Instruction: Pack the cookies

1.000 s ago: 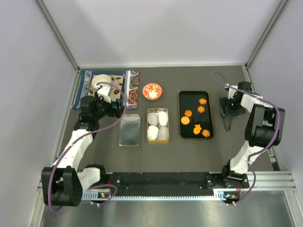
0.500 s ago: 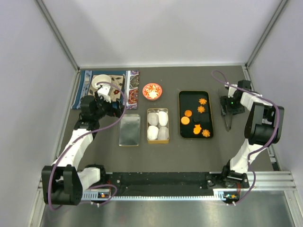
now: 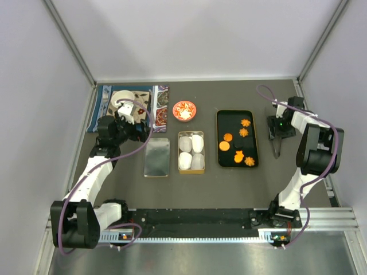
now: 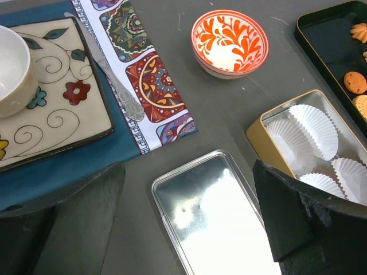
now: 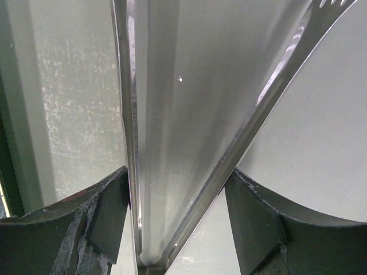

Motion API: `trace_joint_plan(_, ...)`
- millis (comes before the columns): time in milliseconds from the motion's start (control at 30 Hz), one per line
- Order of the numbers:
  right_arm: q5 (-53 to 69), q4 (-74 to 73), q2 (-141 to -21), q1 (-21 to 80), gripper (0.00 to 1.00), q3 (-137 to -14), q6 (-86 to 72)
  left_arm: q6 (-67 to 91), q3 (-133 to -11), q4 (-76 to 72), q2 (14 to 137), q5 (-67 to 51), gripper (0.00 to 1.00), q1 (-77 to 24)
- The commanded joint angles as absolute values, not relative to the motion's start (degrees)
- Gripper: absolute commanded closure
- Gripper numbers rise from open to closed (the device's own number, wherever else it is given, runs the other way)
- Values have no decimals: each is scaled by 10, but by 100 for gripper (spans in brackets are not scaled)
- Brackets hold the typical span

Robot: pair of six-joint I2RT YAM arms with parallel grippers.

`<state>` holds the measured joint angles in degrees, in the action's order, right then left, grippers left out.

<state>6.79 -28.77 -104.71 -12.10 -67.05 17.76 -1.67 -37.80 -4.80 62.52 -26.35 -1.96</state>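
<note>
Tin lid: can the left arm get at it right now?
Probably yes. The open left gripper sits close to the lid, which lies bare on the table between the placemat and the tin of paper cups.

White arm links (image 3: 94,172), black joints (image 3: 318,152), purple cables (image 3: 257,93)

Dark grey table (image 3: 229,189). A gold tin (image 4: 258,133) is taken as the landmark. A silver lid (image 3: 157,157) is laid flat just to its left. A red-and-white bowl (image 3: 184,110) is set just behind it. A patterned placemat (image 3: 161,112) is spread behind and to its left. A black tray (image 3: 231,121) is placed just to its right. Metal tongs (image 3: 277,148) are seen beyond the tray.
</note>
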Motion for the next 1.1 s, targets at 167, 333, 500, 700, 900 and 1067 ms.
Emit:
trace_joint_plan(167,93,-272,-1047,-109,48,-683,170,-18,-386,-71,615,-272,1,-21)
trace_joint_plan(333,96,-296,-1018,-109,62,-696,163,-18,-384,-66,606,-272,1,-21)
trace_joint_plan(500,98,-324,-982,-109,64,-707,164,-21,-385,-58,596,-272,1,-21)
trace_joint_plan(700,109,-360,-948,-109,62,-728,164,-23,-387,-52,590,-272,1,-22)
trace_joint_plan(900,116,-395,-916,-109,60,-755,170,-19,-384,-47,585,-275,1,-21)
trace_joint_plan(1067,122,-432,-886,-109,58,-776,175,-21,-385,-47,582,-276,1,-21)
